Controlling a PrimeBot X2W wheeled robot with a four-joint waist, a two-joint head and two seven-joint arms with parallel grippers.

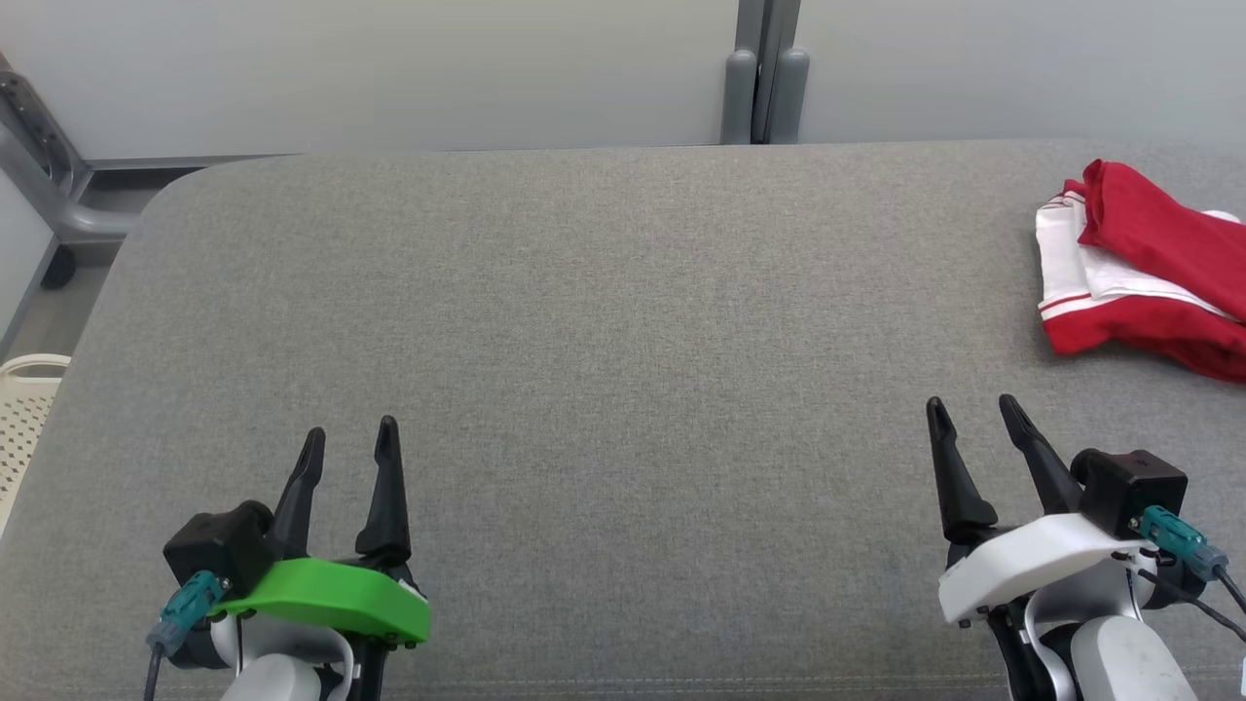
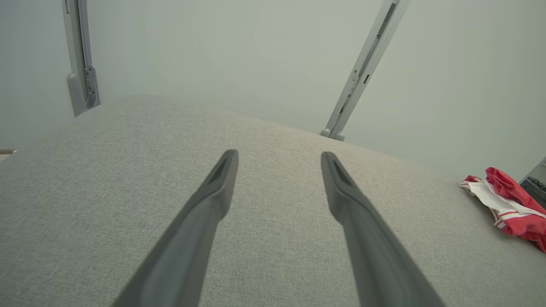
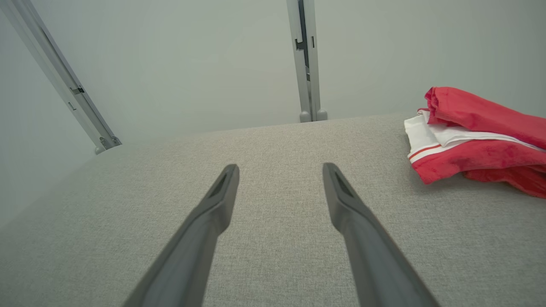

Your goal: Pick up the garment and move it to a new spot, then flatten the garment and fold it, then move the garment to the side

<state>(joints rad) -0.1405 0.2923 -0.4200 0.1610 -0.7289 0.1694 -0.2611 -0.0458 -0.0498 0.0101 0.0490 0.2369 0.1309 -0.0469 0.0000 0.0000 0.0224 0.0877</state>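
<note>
Two grippers sit low in the head view, both with fingers spread wide and holding nothing: the left gripper [image 1: 350,428] at lower left, the right gripper [image 1: 971,401] at lower right. Their fingers point up the frame over the bare grey fabric of the desk [image 1: 623,292].

The garment [image 1: 1158,234] lies folded at the upper right, well apart from the left gripper and nearer the right one. Its long axis runs from upper left to lower right, and the frame's right edge cuts it off. A white panel with red striped trim faces left.

The right wrist view shows that trim more plainly at its right edge.

The head view also takes in a pale perforated basket [image 1: 24,409] at the left edge; its contents cannot be told.
</note>
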